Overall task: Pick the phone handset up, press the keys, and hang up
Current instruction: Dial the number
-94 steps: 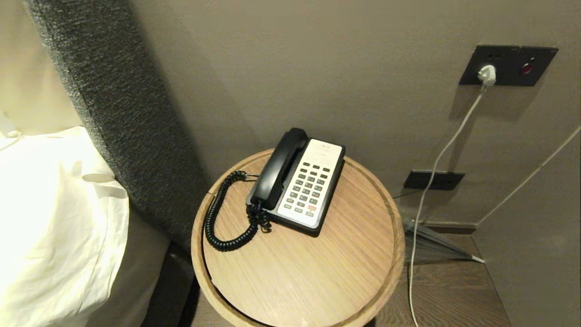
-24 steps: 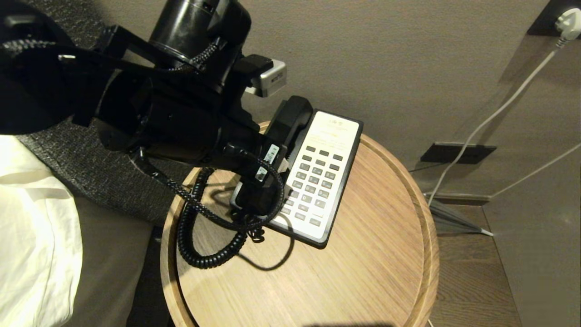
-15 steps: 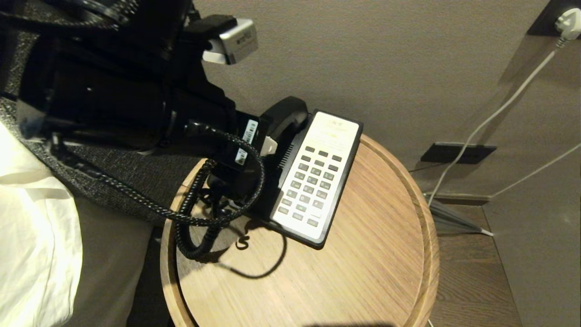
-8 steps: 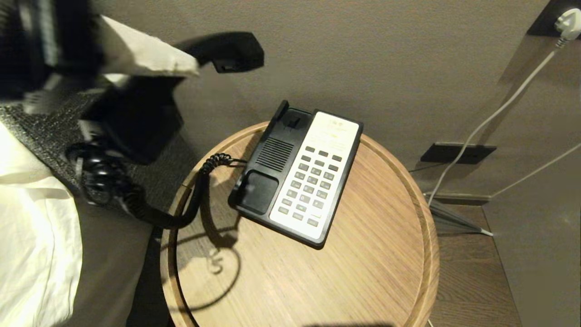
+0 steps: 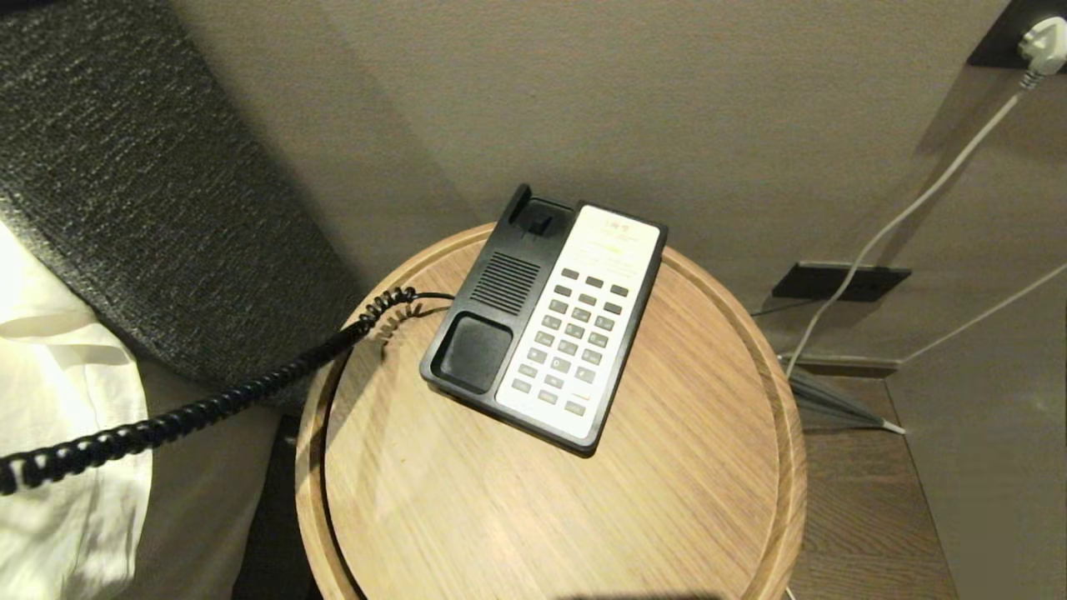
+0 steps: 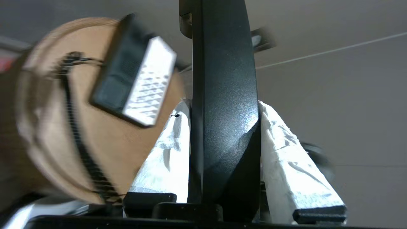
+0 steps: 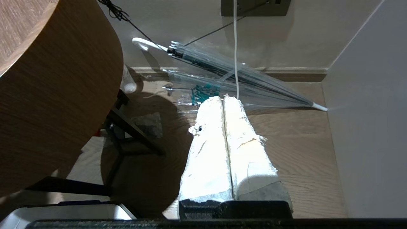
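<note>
A round wooden side table (image 5: 667, 500) stands against a beige wall, a dark padded headboard (image 5: 125, 208) to its left; the phone handset (image 6: 224, 105) is off the table, clamped between the white-wrapped fingers (image 6: 165, 159) of the left gripper (image 6: 224, 108), out of the head view; its coiled cord (image 5: 208, 404) stretches leftward from the phone base (image 5: 546, 321), whose cradle lies bare; the right gripper (image 7: 224, 100) hangs beside the table over the floor, fingers pressed together, near a clear umbrella (image 7: 229, 73).
</note>
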`<state>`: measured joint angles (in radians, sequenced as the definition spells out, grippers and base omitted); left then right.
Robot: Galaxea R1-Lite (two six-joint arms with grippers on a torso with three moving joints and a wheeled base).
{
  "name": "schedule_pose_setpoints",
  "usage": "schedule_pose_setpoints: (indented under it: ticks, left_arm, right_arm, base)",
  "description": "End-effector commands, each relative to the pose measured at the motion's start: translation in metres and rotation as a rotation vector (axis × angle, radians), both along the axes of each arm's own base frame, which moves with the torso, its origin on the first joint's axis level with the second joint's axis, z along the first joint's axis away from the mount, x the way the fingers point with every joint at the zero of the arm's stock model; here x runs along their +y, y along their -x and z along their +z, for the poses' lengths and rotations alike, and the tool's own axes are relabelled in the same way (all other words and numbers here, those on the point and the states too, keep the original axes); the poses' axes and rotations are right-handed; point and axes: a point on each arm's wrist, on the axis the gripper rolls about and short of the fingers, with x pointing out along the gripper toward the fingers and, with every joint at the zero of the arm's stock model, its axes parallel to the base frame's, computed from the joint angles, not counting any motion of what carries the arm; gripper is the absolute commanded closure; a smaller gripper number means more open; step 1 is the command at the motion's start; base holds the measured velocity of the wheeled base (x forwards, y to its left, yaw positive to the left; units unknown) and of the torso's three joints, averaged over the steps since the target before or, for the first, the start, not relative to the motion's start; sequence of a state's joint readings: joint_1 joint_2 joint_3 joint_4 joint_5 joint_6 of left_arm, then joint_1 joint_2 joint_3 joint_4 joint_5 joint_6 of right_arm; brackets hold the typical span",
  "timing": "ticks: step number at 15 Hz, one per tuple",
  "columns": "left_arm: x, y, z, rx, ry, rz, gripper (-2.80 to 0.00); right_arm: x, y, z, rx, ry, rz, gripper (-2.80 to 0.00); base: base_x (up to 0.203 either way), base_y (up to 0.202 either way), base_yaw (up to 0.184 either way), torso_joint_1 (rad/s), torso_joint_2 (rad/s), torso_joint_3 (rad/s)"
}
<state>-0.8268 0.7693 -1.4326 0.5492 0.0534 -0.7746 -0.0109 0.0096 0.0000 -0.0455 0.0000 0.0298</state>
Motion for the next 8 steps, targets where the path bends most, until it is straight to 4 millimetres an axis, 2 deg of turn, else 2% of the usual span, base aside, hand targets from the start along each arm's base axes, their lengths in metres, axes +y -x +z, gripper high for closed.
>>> schedule_pose_setpoints:
  ticks: [1,8]
  left_arm:
    - [0.0361,0.0342,-0.0086,-0.085,0.191,-0.038,0.0]
    - [0.0378,0.0363,-0.0108,-0.093,0.202,-0.059,0.0]
  right_arm:
    - [0.0,-0.0012,-0.0047,0.016,0.001,0.0,0.0]
    - [-0.0001,-0.0012,-0.0047,0.016,-0.001,-0.001,0.0]
  base:
    - [0.0,0.0,0.0,0.0,0.0,0.0]
    - [0.0,0.0,0.0,0.0,0.0,0.0]
